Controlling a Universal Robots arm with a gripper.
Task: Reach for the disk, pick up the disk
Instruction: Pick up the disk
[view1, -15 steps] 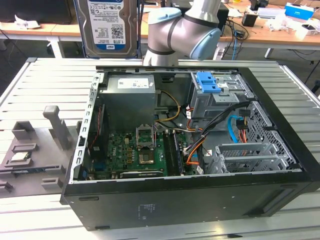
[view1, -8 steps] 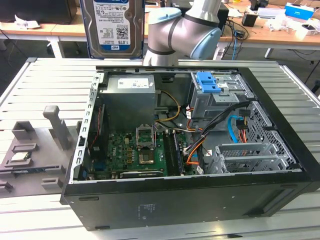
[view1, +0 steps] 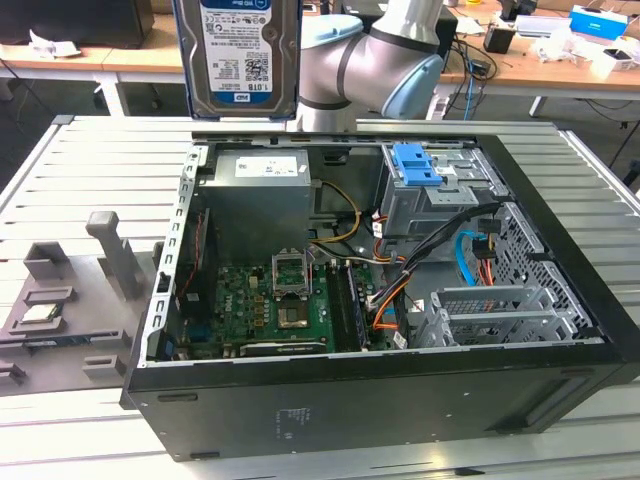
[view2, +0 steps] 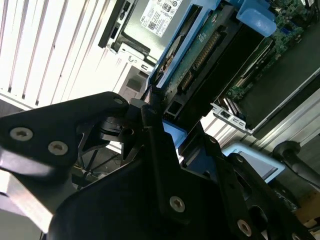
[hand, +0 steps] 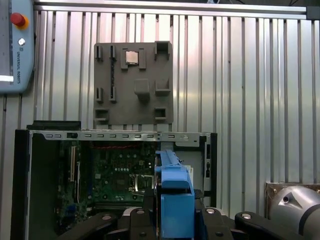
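Observation:
The disk (view1: 237, 55) hangs upright high above the open computer case (view1: 300, 410), its white-and-blue label facing the exterior view. In the first wrist view I see the disk (hand: 175, 192) edge-on, its blue rail running between the black fingers of my gripper (hand: 175, 220). In the second wrist view the gripper (view2: 165, 125) is shut on the end of the disk (view2: 200, 60), whose green board and blue side rails show. The grey arm (view1: 375, 60) stands behind the disk.
The case lies open on a slatted metal table (view1: 90, 160), with the motherboard (view1: 265, 305), a blue latch (view1: 415, 165) on the drive cage and loose cables inside. A grey fixture plate (view1: 60, 320) holding a small square chip (view1: 40, 312) lies at the exterior view's left. Cluttered desks (view1: 560, 55) stand behind.

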